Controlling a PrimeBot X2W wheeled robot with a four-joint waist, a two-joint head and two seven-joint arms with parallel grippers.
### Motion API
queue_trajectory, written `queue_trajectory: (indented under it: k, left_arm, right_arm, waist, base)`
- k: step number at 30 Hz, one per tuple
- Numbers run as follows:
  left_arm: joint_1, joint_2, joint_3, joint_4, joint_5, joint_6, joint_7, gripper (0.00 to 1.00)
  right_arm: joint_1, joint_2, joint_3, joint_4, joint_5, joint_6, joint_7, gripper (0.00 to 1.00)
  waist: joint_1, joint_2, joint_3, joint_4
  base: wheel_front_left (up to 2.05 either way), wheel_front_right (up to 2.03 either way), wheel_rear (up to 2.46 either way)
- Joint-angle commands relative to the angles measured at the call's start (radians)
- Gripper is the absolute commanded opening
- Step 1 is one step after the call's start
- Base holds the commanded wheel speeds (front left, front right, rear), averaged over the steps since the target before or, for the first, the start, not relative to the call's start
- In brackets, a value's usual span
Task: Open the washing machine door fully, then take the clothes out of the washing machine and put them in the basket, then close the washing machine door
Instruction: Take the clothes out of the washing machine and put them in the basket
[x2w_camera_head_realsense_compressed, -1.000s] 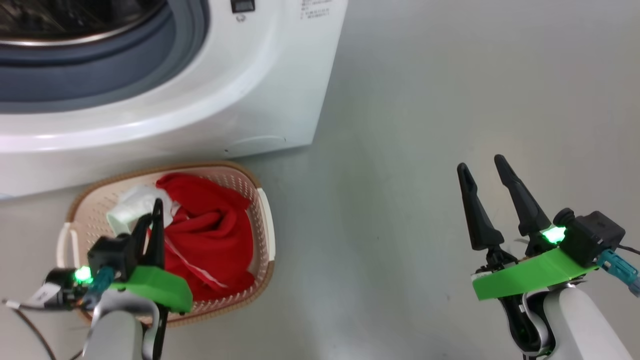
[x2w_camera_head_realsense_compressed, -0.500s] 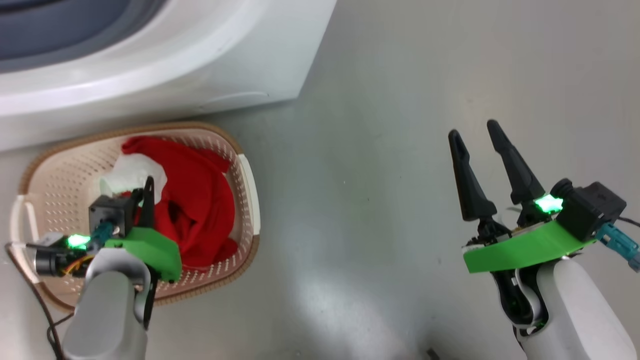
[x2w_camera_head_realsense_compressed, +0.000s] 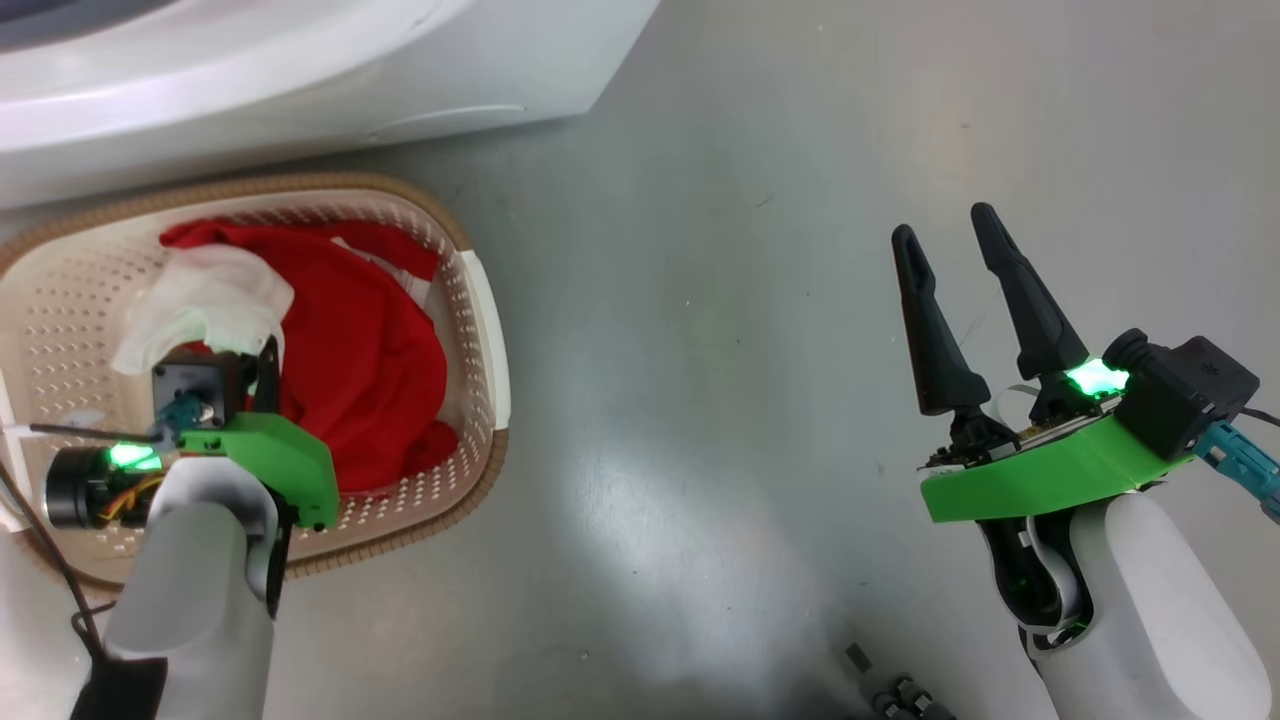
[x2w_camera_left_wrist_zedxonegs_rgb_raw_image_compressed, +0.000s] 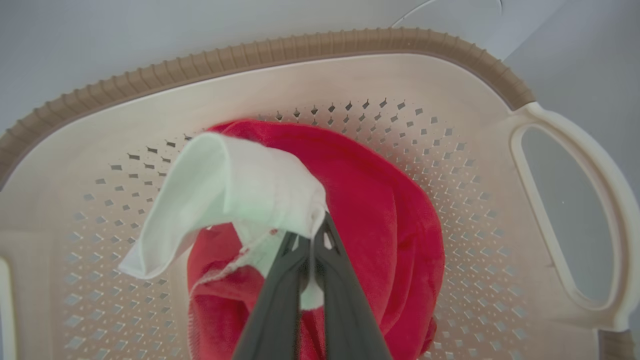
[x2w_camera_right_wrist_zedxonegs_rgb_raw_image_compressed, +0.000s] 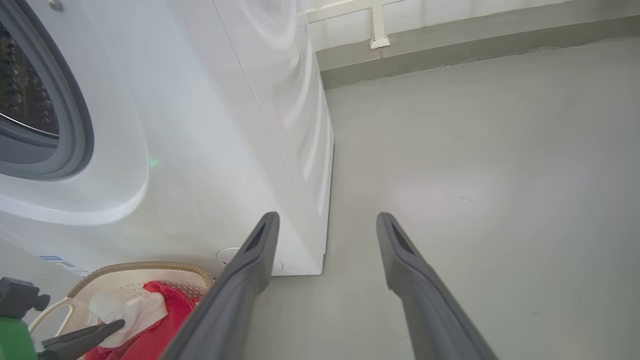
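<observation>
Unloading nearly done: clothes (x2w_camera_left_wrist_zedxonegs_rgb_raw_image_compressed: 380, 225) low in the basket (x2w_camera_left_wrist_zedxonegs_rgb_raw_image_compressed: 300, 47) by the washing machine (x2w_camera_right_wrist_zedxonegs_rgb_raw_image_compressed: 200, 125), pinched in the clenched left hand (x2w_camera_left_wrist_zedxonegs_rgb_raw_image_compressed: 316, 235), right hand (x2w_camera_right_wrist_zedxonegs_rgb_raw_image_compressed: 326, 216) spread empty; release and shutting the washing machine door left.

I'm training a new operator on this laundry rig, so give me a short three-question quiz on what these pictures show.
1. True or false: the left claw is shut on a white part of the soft red clothes with white panels.
2. Fill in: the right claw hangs over the grey floor with its two fingers ____.
3. Choose one: most of the clothes lie A) on the floor, B) in the cream perforated plastic basket with a brown rim, C) in the right claw.

Key: 1 true; 2 open, holding nothing; 3 B.
</observation>
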Motion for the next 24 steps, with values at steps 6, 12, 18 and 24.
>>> queue_trajectory:
  k: [6,12,18,24]
  left_arm:
    - [-0.028,0.024,0.039,0.056,-0.035,0.006,-0.005,0.33]
    - [-0.042,0.027,0.043,0.067,-0.046,0.003,-0.005,1.0]
    - [-0.033,0.027,0.043,0.064,-0.053,0.0,-0.005,1.0]
    - [-0.01,0.024,0.044,0.044,-0.058,0.001,-0.005,1.0]
  right_arm:
    - [-0.002,-0.005,0.023,-0.031,0.001,0.006,-0.006,1.0]
    - [-0.007,-0.004,0.024,-0.028,0.0,0.006,-0.006,1.0]
    - [-0.011,-0.005,0.027,-0.021,0.0,0.006,-0.006,1.0]
    - [-0.003,-0.008,0.027,-0.016,-0.001,0.006,-0.006,1.0]
  waist:
    - [0.0,0.0,0.033,0.002]
    - [0.0,0.0,0.036,0.003]
    - [0.0,0.0,0.022,0.007]
    - [0.0,0.0,-0.01,0.01]
  base:
    - [0.0,0.0,0.0]
    - [0.0,0.0,0.0]
    - [0.0,0.0,0.0]
    - [0.0,0.0,0.0]
